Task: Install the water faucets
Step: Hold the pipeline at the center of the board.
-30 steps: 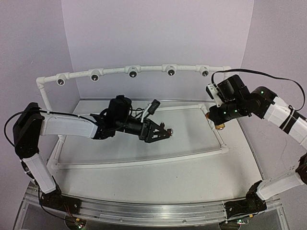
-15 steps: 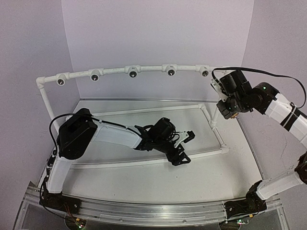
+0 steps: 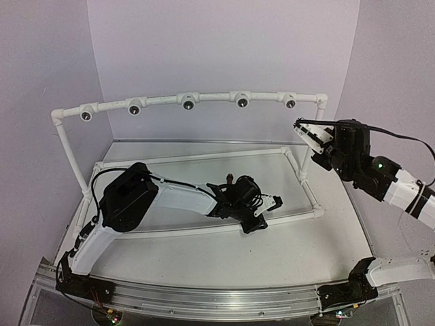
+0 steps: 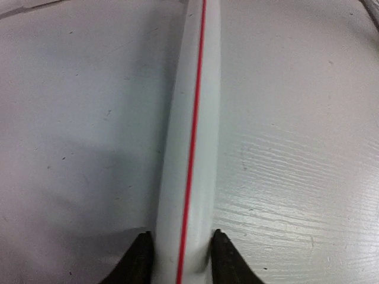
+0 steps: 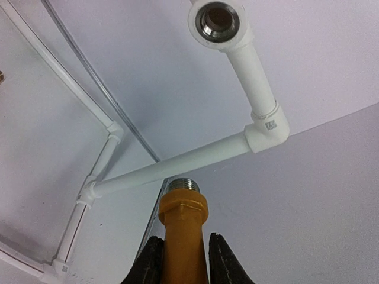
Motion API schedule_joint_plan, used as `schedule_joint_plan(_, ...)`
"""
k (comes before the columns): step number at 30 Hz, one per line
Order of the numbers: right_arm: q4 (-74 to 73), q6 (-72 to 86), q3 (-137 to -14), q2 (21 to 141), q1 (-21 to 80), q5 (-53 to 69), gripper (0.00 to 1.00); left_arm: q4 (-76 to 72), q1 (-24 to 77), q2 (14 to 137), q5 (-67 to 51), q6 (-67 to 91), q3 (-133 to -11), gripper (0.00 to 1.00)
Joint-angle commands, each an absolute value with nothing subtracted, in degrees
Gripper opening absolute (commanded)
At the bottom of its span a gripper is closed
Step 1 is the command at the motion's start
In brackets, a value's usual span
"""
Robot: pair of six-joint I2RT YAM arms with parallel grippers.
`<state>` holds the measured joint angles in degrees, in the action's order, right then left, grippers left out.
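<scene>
The yellow-orange faucet (image 5: 182,228) with its silvery threaded end stands upright between the jaws of my right gripper (image 5: 182,239), which is shut on it. It points up toward a white pipe socket (image 5: 216,21) with a metal thread, well apart from it. In the top view my right arm (image 3: 353,159) hovers at the frame's right corner post. My left gripper (image 4: 179,242) is shut on the frame's front pipe (image 4: 192,136), a white pipe with a red line, one jaw on each side. A small dark reddish-brown piece (image 3: 231,179), seemingly the other faucet, lies behind my left wrist.
A white pipe frame (image 3: 197,158) lies on the table. A raised rail (image 3: 163,100) at the back carries several round sockets. Walls close in on the back and both sides. The left arm (image 3: 170,197) stretches low across the frame.
My left arm swung from the middle of the frame down to its front pipe and closed on it. My right arm pulled back to the right and higher, still holding the yellow faucet.
</scene>
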<state>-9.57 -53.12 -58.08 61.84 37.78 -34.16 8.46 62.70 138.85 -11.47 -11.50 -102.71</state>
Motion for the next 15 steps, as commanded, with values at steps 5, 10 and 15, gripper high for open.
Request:
schedule_joint_plan(5,27.3,-88.3,-52.2,64.8,38.0,-27.4,0.0,17.4,62.8,139.3,-6.0,-12.5,-97.2,0.0)
schedule_joint_plan(10,36.8,-104.7,-51.5,68.5,41.5,-29.7,0.0,18.1,62.4,139.8,-5.7,-10.3,-95.5,0.0)
schedule_joint_plan(15,43.6,-113.5,-52.8,72.9,43.3,-31.1,0.0,17.9,62.2,140.7,-4.9,-8.8,-95.7,0.0)
